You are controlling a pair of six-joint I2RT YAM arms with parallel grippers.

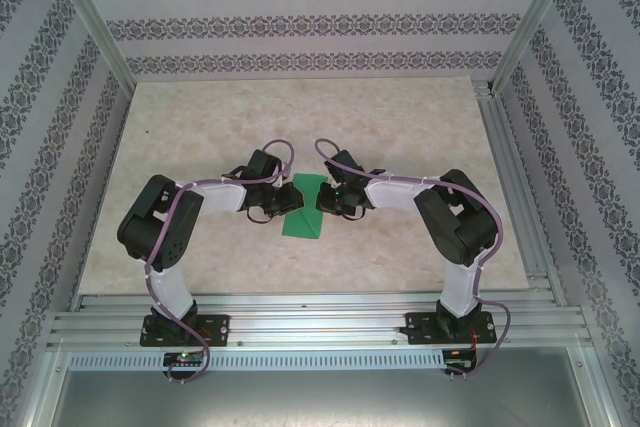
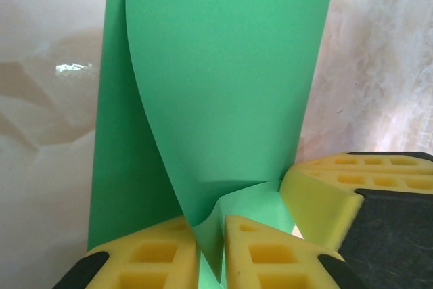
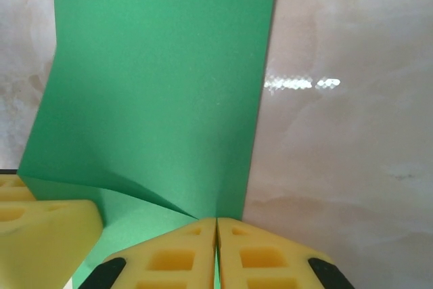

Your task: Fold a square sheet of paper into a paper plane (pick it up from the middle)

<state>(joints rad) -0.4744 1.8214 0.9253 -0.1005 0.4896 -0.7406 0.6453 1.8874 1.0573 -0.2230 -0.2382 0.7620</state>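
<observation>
Yellow pads [image 2: 181, 233] of your left gripper [image 2: 210, 252] pinch the square sheet of paper [image 2: 223, 86] where its flap curls up, and your right gripper [image 3: 216, 254] is closed tight on it just beside, likely to steady the sheet at the middle of the table [image 1: 420, 137] from both sides for creasing.

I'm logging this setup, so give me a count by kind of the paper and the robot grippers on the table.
green paper sheet: 1
grippers: 2 (left gripper, right gripper)
Total: 3

Marbled beige tabletop [image 1: 200, 137] (glossy) between patterned walls [image 1: 300, 27].
</observation>
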